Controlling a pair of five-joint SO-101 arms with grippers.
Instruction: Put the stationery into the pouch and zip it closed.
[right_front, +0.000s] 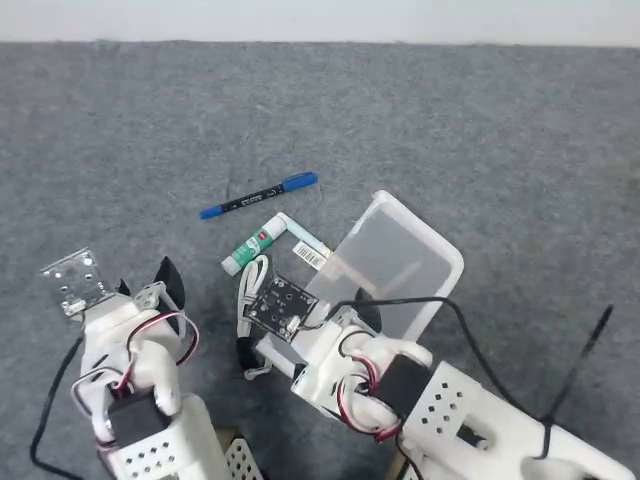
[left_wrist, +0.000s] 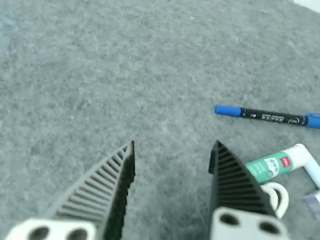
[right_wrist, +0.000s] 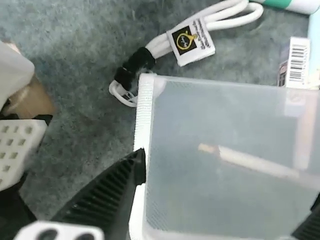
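Frosted see-through pouch (right_wrist: 215, 130) (white zip edge (right_wrist: 143, 125)) sits inside the wide right pincer (right_wrist: 227, 182); left pincer (left_wrist: 174, 146) gapes.

Open grey surface (right_front: 450, 130) ahead of the left claw (left_wrist: 172, 165), bare between its spread fingers. Off to one side, blocked by a blue marker (right_front: 258, 196), a glue stick (right_front: 250, 245) and a looped white cable (right_front: 248, 305), lying close together beside the pouch (right_front: 400, 262). Wide free surface beyond the marker. Right claw (right_wrist: 227, 182) hemmed in: pouch edge between its parted fingers, cable just beside.
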